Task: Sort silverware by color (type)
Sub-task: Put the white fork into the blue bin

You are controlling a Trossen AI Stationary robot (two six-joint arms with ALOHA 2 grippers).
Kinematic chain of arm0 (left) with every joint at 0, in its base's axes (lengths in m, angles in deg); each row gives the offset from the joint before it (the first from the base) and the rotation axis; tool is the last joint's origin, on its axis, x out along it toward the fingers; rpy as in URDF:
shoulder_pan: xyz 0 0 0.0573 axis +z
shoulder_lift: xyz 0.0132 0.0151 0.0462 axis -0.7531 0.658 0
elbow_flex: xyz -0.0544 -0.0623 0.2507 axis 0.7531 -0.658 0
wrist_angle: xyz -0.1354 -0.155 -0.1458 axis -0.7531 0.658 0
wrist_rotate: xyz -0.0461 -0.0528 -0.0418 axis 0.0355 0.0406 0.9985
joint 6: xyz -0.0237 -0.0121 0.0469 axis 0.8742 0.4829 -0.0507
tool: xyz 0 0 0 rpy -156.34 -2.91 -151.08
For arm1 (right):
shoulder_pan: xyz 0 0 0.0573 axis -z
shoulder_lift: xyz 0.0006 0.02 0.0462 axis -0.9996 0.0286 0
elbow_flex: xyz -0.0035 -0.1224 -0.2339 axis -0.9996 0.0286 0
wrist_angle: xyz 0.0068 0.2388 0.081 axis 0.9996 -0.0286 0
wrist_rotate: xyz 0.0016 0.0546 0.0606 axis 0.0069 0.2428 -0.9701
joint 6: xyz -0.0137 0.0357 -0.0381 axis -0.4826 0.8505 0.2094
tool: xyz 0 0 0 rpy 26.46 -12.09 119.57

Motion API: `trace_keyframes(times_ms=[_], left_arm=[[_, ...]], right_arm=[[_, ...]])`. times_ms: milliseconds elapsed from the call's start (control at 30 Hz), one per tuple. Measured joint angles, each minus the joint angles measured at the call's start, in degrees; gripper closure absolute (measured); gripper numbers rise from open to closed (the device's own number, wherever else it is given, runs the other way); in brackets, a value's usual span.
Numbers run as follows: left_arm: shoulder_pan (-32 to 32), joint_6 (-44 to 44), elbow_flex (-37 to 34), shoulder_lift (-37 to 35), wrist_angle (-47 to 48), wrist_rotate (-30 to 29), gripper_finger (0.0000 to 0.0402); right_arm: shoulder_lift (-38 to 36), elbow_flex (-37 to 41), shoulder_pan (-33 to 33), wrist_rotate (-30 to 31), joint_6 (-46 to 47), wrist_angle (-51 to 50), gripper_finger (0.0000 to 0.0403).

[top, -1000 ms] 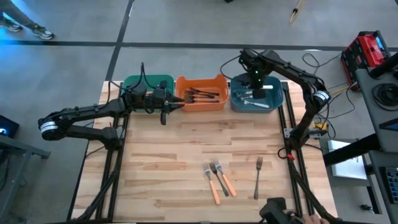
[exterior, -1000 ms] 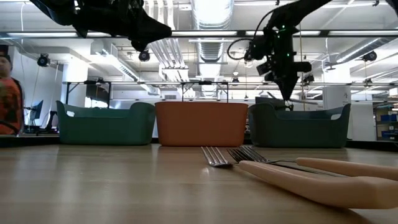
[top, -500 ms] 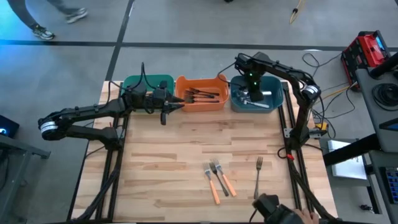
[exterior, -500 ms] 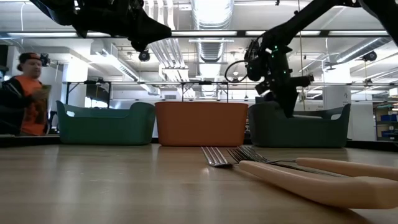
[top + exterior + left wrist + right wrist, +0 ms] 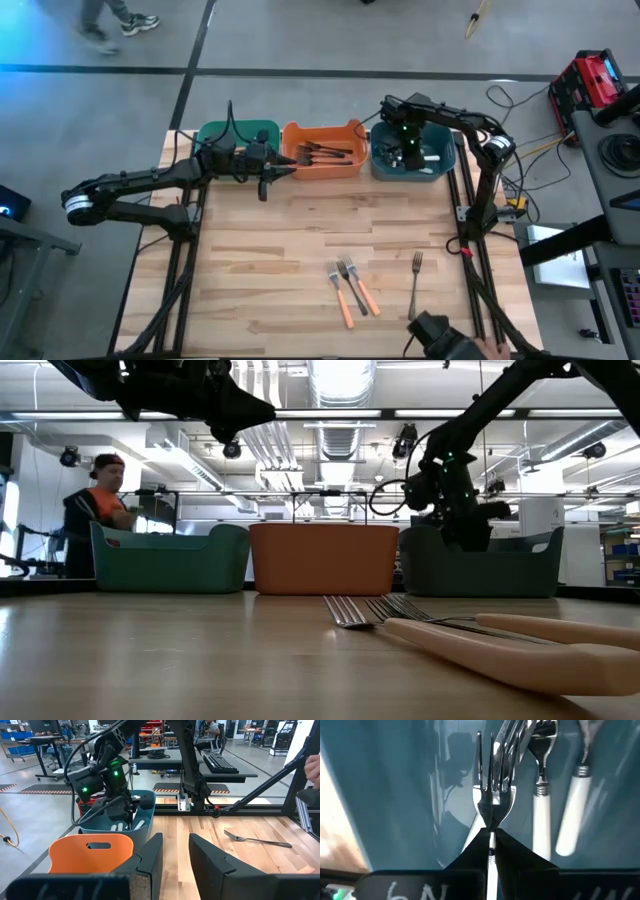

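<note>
My right gripper (image 5: 406, 152) is down inside the blue bin (image 5: 445, 168), shut on a silver fork (image 5: 492, 795). At least three white-handled pieces (image 5: 542, 815) lie on that bin's floor under and beside it. Dark-handled forks (image 5: 325, 152) lie in the orange bin (image 5: 295, 168). My left gripper (image 5: 264, 178) hovers open over the near edge of the green bin (image 5: 210, 132) and the orange bin, holding nothing. On the table lie two orange-handled forks (image 5: 368, 297) with a dark-handled one (image 5: 352, 287) between them, and a lone fork (image 5: 414, 285) to their right. My right gripper pinches the silver fork between its two fingers at the narrow neck just behind the tines (image 5: 491, 827). The fingers come from above, pointing down into the blue bin, and lie along the fork. The tines (image 5: 492, 765) stick out past the fingertips toward the bin's floor.
Three bins stand in a row along the table's far edge. A person (image 5: 95, 500) stands behind the green bin in the low view. A hand and a dark object (image 5: 440, 335) show at the table's near edge.
My right gripper has gone down from above the blue bin into it, shifting a little toward the table's near side, still shut on the fork. The person beyond the table has walked along behind the green bin.
</note>
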Motion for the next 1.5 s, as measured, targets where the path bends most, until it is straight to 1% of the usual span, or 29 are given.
trace_keyframes(times_ms=[200,467,1033,1267,1500], left_arm=[[0.00,-0.02,0.00,0.00,0.02,0.00,0.0324],[0.00,-0.02,0.00,0.00,-0.02,0.00,0.0324],[0.00,-0.03,0.00,0.00,-0.01,0.00,0.0324],[0.00,-0.03,0.00,0.00,-0.01,0.00,0.0324],[0.00,-0.04,0.00,0.00,0.00,0.00,0.0324]], right_arm=[[-0.02,2.86,0.00,0.39,0.92,2.45,0.0394],[-0.08,4.43,0.00,0.44,1.49,5.23,0.0394],[-0.09,4.44,0.00,0.46,1.55,6.12,0.0394],[-0.09,4.44,0.00,0.46,1.55,6.10,0.0382],[-0.09,4.44,0.00,0.46,1.55,6.10,0.0381]])
